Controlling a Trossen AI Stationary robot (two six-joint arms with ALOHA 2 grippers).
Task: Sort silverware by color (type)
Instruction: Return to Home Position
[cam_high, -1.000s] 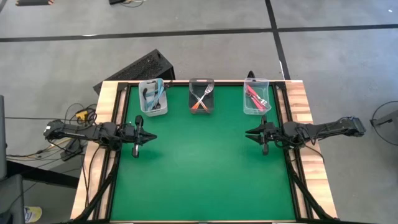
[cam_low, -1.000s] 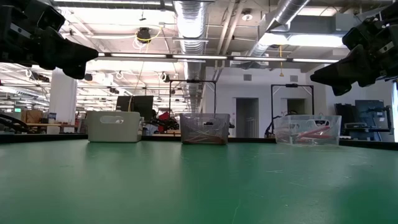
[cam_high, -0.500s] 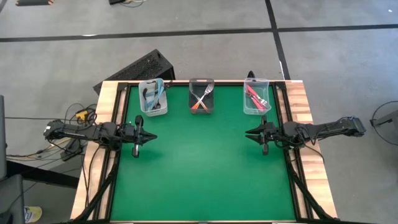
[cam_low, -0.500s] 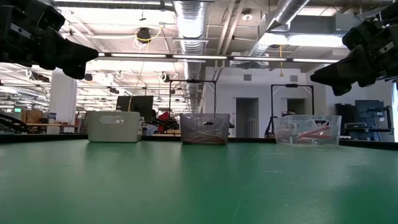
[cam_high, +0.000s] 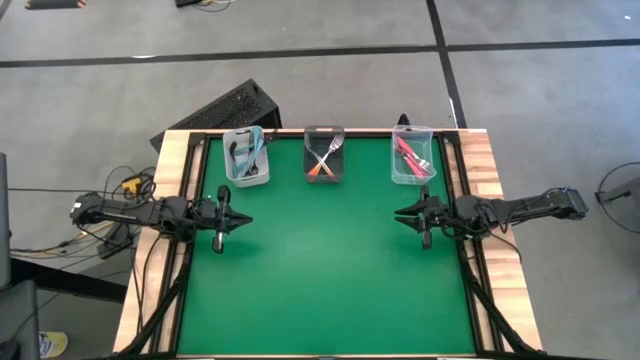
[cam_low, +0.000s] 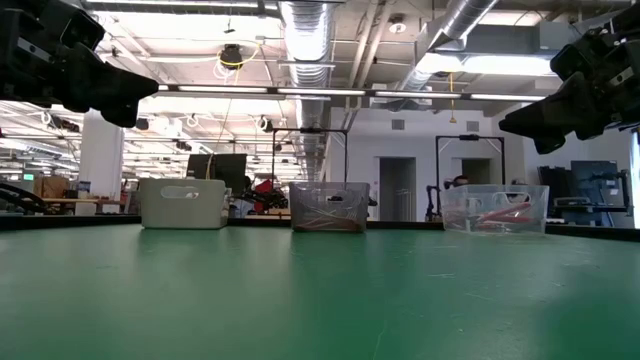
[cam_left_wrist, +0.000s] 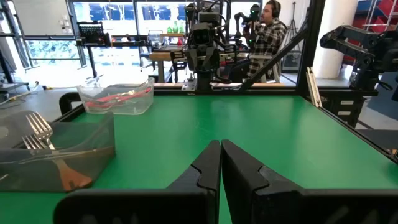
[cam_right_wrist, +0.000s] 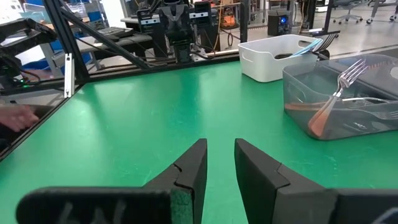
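**Q:** What occupies the left side of the table (cam_high: 320, 285)?
**A:** The left tool (cam_left_wrist: 220, 148) hovers over the left edge, its fingers pressed together. At the far edge near it, the white bin (cam_high: 243, 172) holds the light-blue forks (cam_high: 254, 148).

**Q:** And the middle?
**A:** The dark tinted bin (cam_high: 324, 176) at the far edge holds the orange forks (cam_high: 320, 166), which lie crossed.

**Q:** And the right side?
**A:** The clear bin (cam_high: 412, 176) holds the pink-red forks (cam_high: 408, 150). The right tool (cam_right_wrist: 220, 144) hovers over the right edge, its fingers slightly apart.
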